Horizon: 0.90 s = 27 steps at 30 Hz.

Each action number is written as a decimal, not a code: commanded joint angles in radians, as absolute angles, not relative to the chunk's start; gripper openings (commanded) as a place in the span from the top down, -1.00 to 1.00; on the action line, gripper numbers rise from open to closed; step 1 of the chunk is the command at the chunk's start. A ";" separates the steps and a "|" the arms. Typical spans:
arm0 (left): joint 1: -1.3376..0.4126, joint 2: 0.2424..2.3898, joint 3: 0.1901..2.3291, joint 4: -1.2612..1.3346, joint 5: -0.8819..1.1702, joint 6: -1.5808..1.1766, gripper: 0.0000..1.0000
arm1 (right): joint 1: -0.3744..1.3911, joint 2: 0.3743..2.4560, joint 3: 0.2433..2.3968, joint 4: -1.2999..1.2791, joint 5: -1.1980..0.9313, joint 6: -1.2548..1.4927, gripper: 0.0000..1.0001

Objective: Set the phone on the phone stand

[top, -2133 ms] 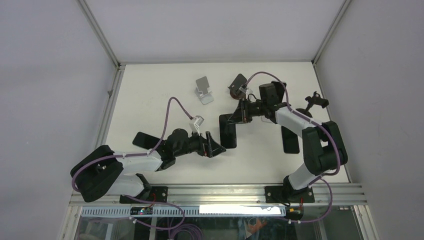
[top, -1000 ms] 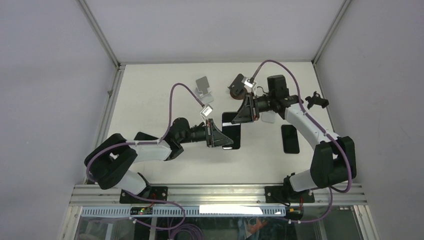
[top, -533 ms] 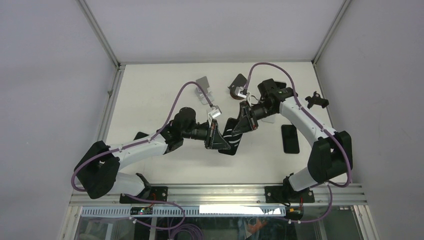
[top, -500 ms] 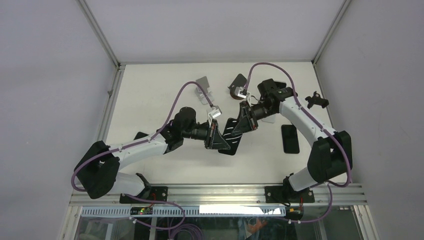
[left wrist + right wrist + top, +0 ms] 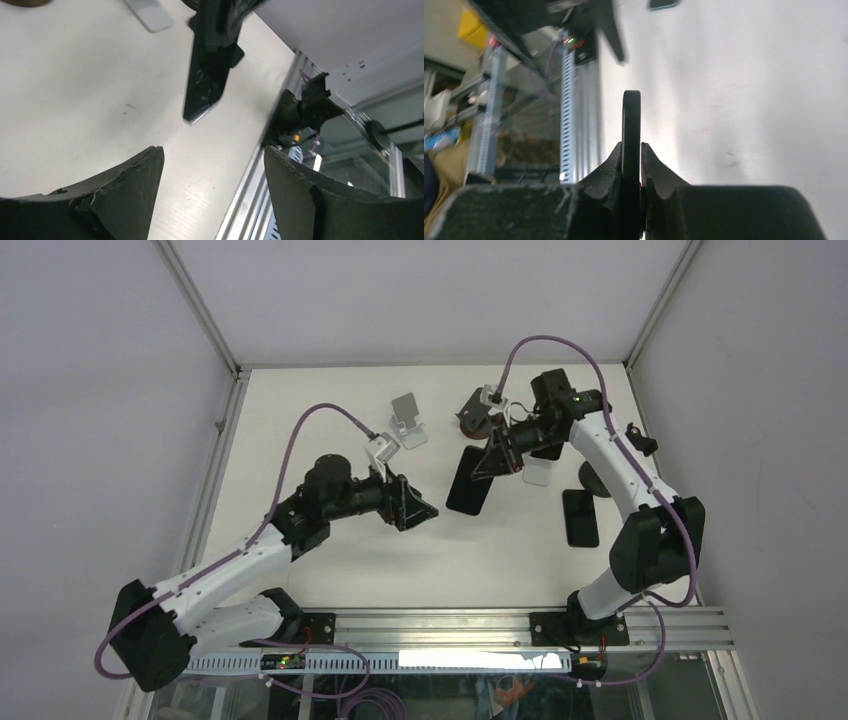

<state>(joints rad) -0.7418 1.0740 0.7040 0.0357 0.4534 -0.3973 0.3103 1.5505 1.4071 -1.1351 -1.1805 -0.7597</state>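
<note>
My right gripper [image 5: 492,464] is shut on the black phone [image 5: 468,492] and holds it tilted above the table, right of centre. In the right wrist view the phone [image 5: 631,125] shows edge-on between the closed fingers. In the left wrist view the phone [image 5: 207,80] hangs ahead of the jaws. My left gripper [image 5: 418,512] is open and empty, a short way left of the phone. The silver phone stand [image 5: 406,418] stands at the back of the table, behind and left of the phone.
A second black phone [image 5: 580,518] lies flat at the right. Another silver phone stand, with a black phone on it, stands beside the right arm. A dark round object [image 5: 472,420] sits at the back centre and a small black tripod [image 5: 637,445] at the far right.
The left gripper let go of the phone and rose. The right gripper has lifted the phone and carried it toward the back of the table.
</note>
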 commanded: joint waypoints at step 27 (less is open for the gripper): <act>-0.709 0.687 0.504 -0.173 0.034 -0.439 -0.69 | 0.112 2.135 2.026 -0.489 -0.758 -0.116 1.00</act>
